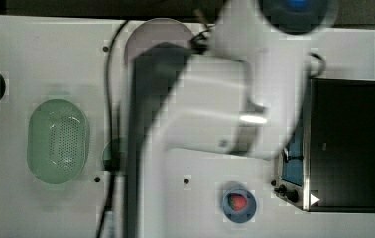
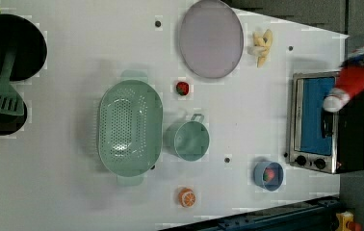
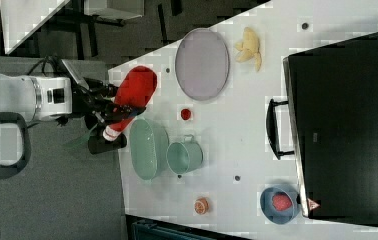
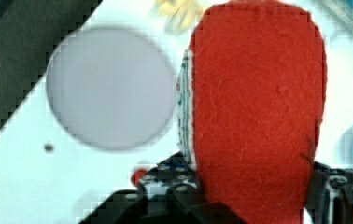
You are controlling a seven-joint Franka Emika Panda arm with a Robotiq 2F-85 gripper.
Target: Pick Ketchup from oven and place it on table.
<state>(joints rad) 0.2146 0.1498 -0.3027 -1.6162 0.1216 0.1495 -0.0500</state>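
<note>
A: Holding the ketchup (image 3: 133,95) in mid-air, the gripper (image 3: 108,107) has its fingers (image 4: 174,184) pinching the red body near the cap end. That's the left middle of the right view, out past the tabletop (image 3: 237,125) edge.

B: And in the left view?

A: Upper right of the frame, the bottle hangs over the oven (image 2: 331,122), white cap angled down toward the blue glass. It touches nothing but the fingers.

B: How do you reckon it handles?

A: Light, I'd judge, a slim felt bottle. The wrist view shows a fuzzy, felt-like red surface, so it's probably soft and not slippery, though it may give under pressure. Nothing fragile about it.

B: Is the hold in a good spot?

A: Fair. It's gripped across the narrower part, so the wide base sticks out and could swing. A hold nearer the middle would balance better.

B: Where to set it?

A: Bare white tabletop, clear of the plate (image 3: 202,64) and the green colander (image 2: 130,134).
</note>
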